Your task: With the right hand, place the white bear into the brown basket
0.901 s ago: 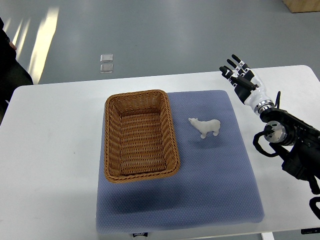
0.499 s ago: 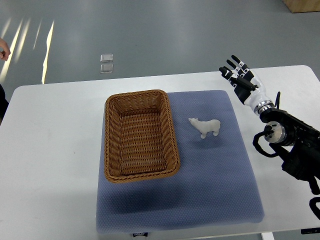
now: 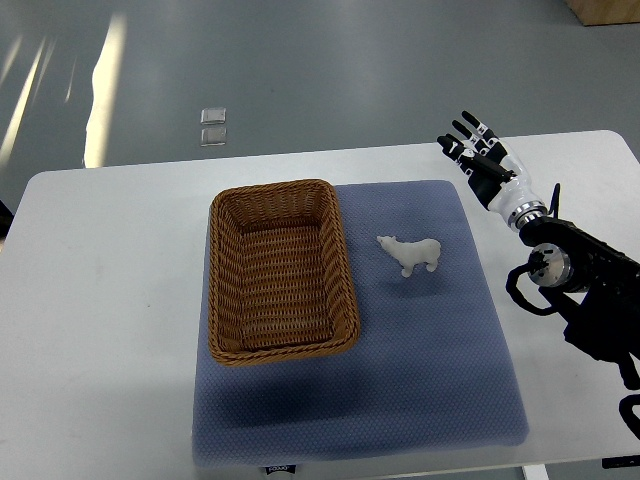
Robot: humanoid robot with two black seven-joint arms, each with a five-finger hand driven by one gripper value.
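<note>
**Status: approach not started**

Bear figurine, small, white and plastic-looking (image 3: 410,254), stands upright on the blue-grey textured mat (image 3: 430,370), just beside the right wall of the empty brown woven wicker basket (image 3: 283,270). Right hand (image 3: 482,162) hovers over the white table's (image 3: 110,300) far corner, well apart, fingers spread, holding nothing. Short transfer leftward appears intended.

One basket (image 3: 282,272), centre-left of frame. One toy bear (image 3: 410,254), centre. One blue mat (image 3: 420,370), lower centre. One white table (image 3: 100,330). One robot hand (image 3: 483,160), upper right. Two small clear squares (image 3: 212,126) on floor, upper left.
</note>
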